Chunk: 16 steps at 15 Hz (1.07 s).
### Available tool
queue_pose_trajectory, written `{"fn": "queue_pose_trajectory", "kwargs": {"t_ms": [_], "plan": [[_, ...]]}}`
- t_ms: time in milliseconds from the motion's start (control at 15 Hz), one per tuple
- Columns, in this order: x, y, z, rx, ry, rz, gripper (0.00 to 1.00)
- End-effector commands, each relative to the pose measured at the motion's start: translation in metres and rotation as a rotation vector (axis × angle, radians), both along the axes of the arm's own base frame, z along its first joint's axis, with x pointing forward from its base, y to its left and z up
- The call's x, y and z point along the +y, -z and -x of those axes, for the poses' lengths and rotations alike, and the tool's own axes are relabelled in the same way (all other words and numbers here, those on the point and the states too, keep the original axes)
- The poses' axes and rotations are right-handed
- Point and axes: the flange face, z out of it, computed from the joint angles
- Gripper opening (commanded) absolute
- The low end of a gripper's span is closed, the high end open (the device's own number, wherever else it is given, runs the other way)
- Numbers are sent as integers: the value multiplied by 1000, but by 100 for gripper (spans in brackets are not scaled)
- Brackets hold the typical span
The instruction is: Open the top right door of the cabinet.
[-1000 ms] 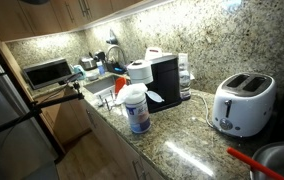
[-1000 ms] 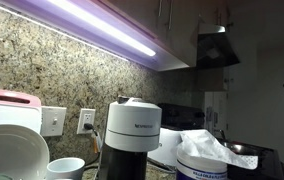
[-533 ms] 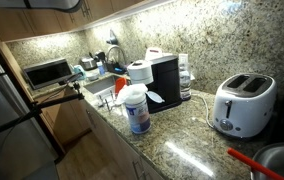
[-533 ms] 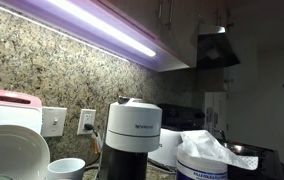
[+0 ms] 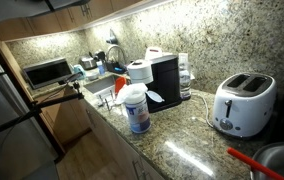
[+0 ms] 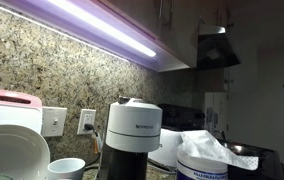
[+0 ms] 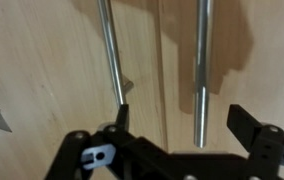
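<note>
The kitchen has a speckled granite table (image 5: 187,150) with a matching backsplash. The cabinet (image 5: 94,8) hangs above that table, at the top edge in both exterior views. The wrist view faces its flat wooden doors close up, with a door seam (image 7: 160,60) between two vertical silver bars. Your jaws stand wide apart and hold nothing. One handle (image 7: 200,60) lies between them. The other handle (image 7: 110,50) ends at one jaw's tip; whether they touch cannot be told.
</note>
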Motion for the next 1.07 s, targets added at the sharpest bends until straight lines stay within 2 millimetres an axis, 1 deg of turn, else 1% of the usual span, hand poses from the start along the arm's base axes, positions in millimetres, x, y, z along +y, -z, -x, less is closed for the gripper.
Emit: {"fn": "queue_pose_trajectory", "kwargs": {"t_ms": [0, 67, 200, 333, 400, 467, 600, 733, 867, 933, 1000], "plan": [[33, -32, 10, 4, -72, 44, 100], [46, -35, 15, 26, -101, 56, 100], [71, -35, 28, 50, -175, 75, 100], [83, -31, 42, 92, -211, 106, 100], [83, -29, 48, 107, -225, 103, 100], [79, -28, 56, 125, -196, 115, 100], [66, -22, 65, 157, -194, 106, 100], [37, -16, 72, 177, -146, 75, 100], [11, -15, 80, 157, -105, 52, 100], [-1, -17, 82, 80, -126, 15, 100], [19, -17, 74, 130, -113, 46, 100]]}}
